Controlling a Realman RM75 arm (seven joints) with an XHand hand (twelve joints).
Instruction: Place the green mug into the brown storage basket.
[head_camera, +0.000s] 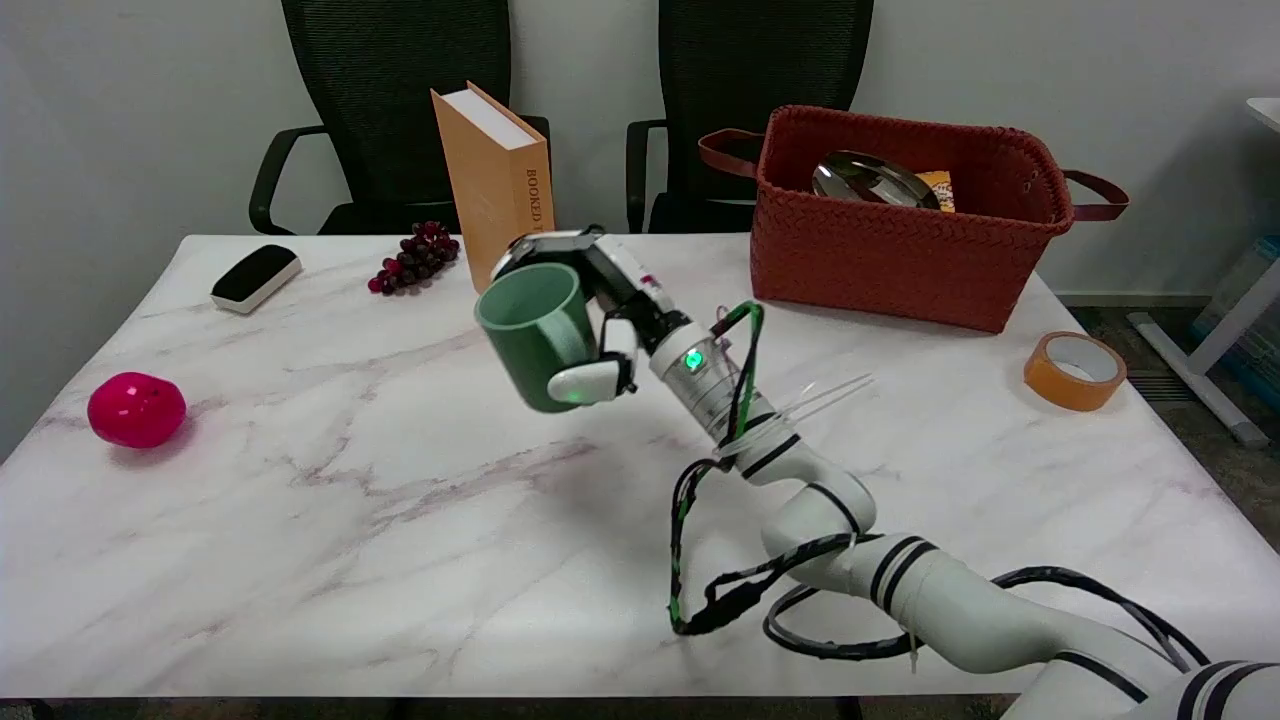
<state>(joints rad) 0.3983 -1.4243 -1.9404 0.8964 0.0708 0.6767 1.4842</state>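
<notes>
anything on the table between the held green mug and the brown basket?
In the head view, nothing stands between the green mug and the brown storage basket except the right hand gripping the mug and its wrist; the marble table there is bare.

On the marble worktop (400, 520), a pink ball (136, 409) lies at left, with a black-and-white eraser (255, 277), dark grapes (415, 256) and an upright orange book (495, 185) farther back. An orange tape roll (1074, 370) sits at right; two black chairs (380, 110) stand behind.

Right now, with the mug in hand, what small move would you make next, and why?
Probably carry it right and back toward the brown basket: the right hand holds the green mug in the air, tilted, well short of the basket.
</notes>
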